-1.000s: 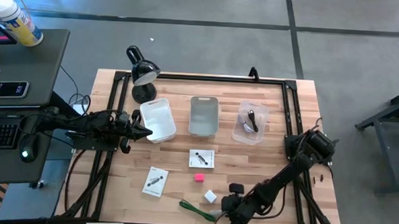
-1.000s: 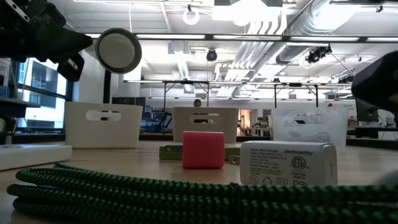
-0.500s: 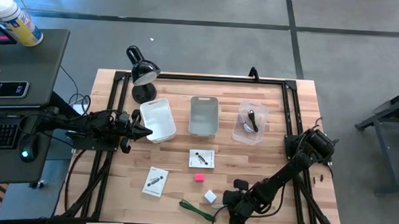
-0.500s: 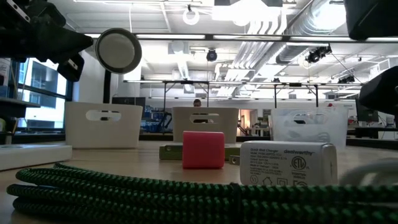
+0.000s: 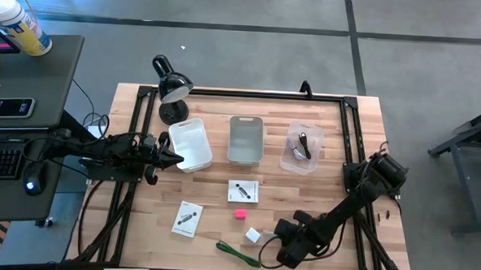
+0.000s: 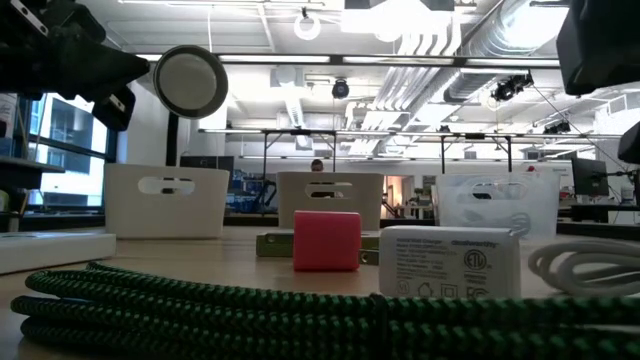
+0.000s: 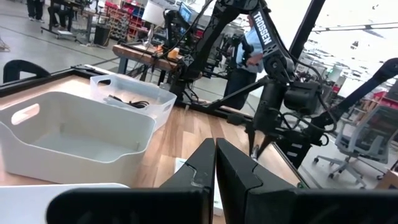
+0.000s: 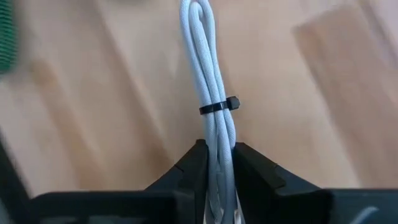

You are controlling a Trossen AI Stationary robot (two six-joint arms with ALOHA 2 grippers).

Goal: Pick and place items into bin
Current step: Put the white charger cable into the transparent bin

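Observation:
Near the table's front edge my right gripper (image 5: pixel 275 246) points steeply down, shut on a white cord bundle (image 8: pixel 208 81) bound by a black tie (image 8: pixel 219 106). Its loop end (image 6: pixel 590 268) shows at table level. Just left lie the white cube (image 5: pixel 254 235), the pink cube (image 5: pixel 239 214) and the green cord (image 5: pixel 234 251). Two white packets (image 5: pixel 243 190) (image 5: pixel 188 218) lie flat on the wood. My left gripper (image 5: pixel 174 158) is shut and level beside the white bin (image 5: pixel 190 142). My right gripper pinches the white cord bundle between its two fingers (image 8: pixel 191 163), at the stretch just behind the black tie (image 8: pixel 217 134). The fingers come from above, slanting. The bundle runs straight out from between them and lies on the table.
Three bins stand in a row at mid-table: white, grey (image 5: pixel 245 138) and clear (image 5: pixel 302 147), the clear one with a black cord inside. A black desk lamp (image 5: pixel 171 87) stands at the far left. A black frame runs round the table edges.
My right gripper has rolled about its own axis, tipped more steeply down and shut on the white cord. The cord's loop has come into the low view at the right. The white cube has slid a little to the left there and turned slightly.

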